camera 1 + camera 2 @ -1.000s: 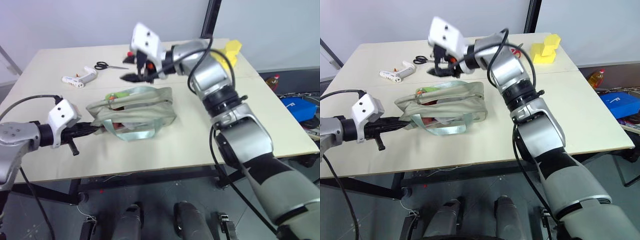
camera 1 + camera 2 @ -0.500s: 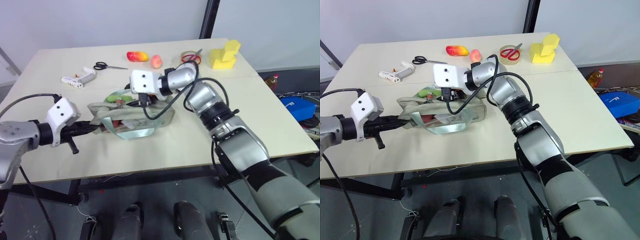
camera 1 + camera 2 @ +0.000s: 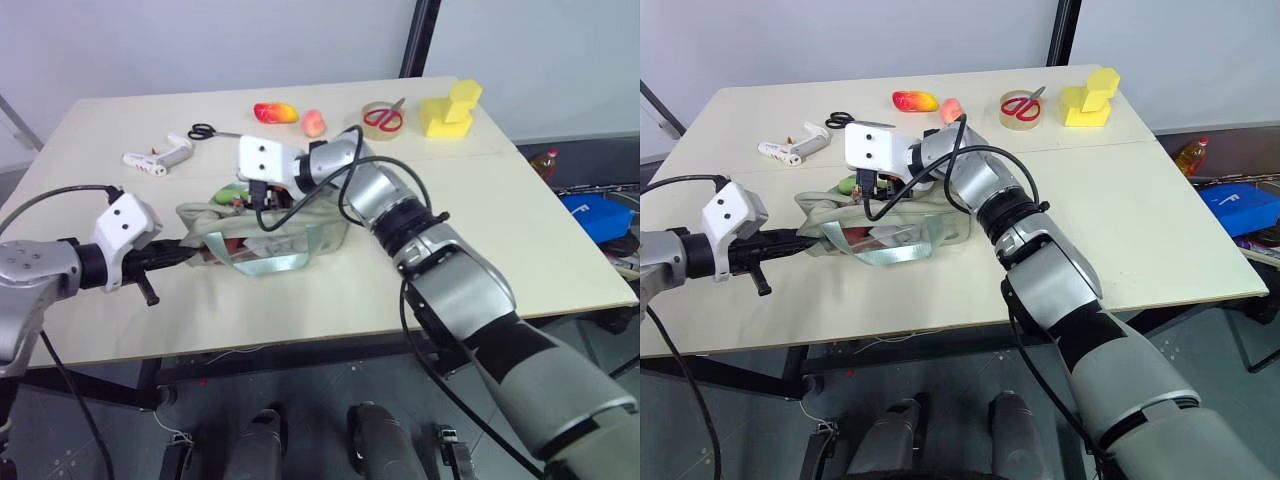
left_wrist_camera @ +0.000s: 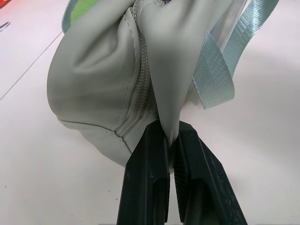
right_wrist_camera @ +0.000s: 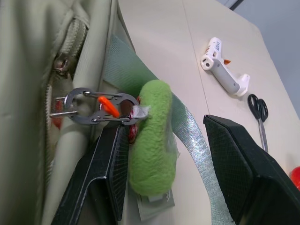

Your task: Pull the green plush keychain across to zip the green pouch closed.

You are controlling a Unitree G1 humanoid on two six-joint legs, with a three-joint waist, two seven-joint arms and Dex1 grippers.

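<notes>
Pouch (image 3: 270,232) unzipped, red stuff inside.

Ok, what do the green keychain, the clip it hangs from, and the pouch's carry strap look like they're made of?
Green plush keychain: fuzzy synthetic plush, going by its matte, napped pile.
Clip: probably steel, given the grey metallic sheen, with an orange gate that looks plastic.
Strap: woven webbing, likely nylon; ribbed weave shows, slightly glossy.
</notes>
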